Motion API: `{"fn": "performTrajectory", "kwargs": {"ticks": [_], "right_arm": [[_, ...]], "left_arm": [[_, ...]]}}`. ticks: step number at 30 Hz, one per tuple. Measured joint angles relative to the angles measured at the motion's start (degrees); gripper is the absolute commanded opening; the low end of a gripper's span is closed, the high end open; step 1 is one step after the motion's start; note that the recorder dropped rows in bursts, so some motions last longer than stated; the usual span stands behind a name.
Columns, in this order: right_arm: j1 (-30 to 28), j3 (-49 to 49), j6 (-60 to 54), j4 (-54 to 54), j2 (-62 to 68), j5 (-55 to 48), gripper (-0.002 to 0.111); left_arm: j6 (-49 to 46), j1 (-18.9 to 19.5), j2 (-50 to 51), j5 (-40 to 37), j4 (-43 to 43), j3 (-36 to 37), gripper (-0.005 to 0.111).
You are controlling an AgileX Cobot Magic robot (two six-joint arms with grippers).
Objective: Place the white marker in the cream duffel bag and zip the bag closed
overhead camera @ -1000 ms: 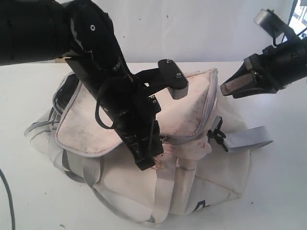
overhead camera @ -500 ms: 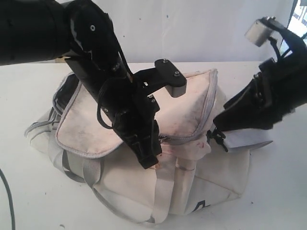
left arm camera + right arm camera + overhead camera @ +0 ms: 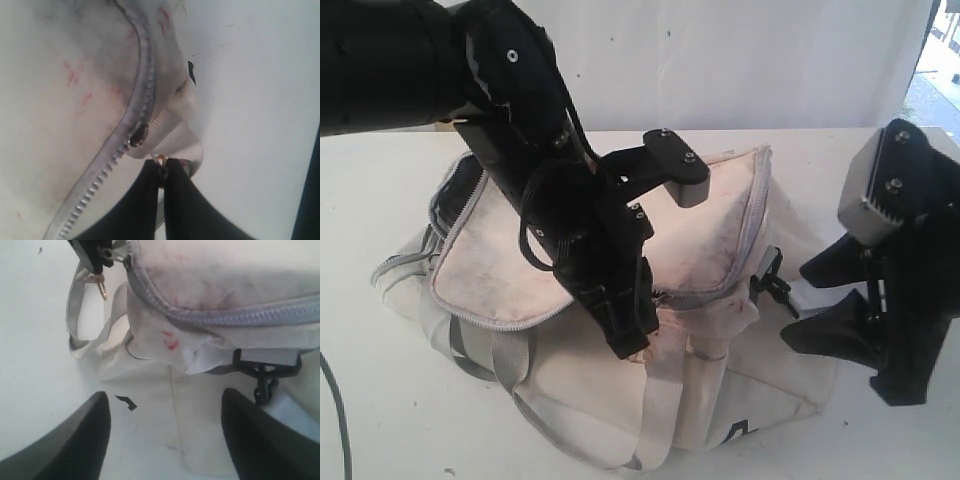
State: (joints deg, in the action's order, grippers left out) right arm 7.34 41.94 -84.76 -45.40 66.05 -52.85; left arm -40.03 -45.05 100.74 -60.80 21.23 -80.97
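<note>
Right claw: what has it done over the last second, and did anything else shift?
The right claw swung down from beyond the cream duffel bag to the bag's end on the right of the exterior view, by the black buckle, jaws spreading wider, holding nothing. The left claw stayed shut on the zipper pull; the bag barely moved.
</note>
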Motion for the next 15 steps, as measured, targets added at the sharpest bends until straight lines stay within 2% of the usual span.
{"fn": "performTrajectory", "kwargs": {"ticks": [5, 15], "right_arm": [[4.0, -3.7, -9.1, -7.8, -0.2, 6.4, 0.060], [9.9, -7.1, -21.1, -15.1, -0.2, 18.2, 0.060]], "left_arm": [[-0.3, 0.0, 0.0, -0.5, 0.0, 0.0, 0.000], [-0.6, 0.0, 0.0, -1.0, 1.2, 0.0, 0.000]]}}
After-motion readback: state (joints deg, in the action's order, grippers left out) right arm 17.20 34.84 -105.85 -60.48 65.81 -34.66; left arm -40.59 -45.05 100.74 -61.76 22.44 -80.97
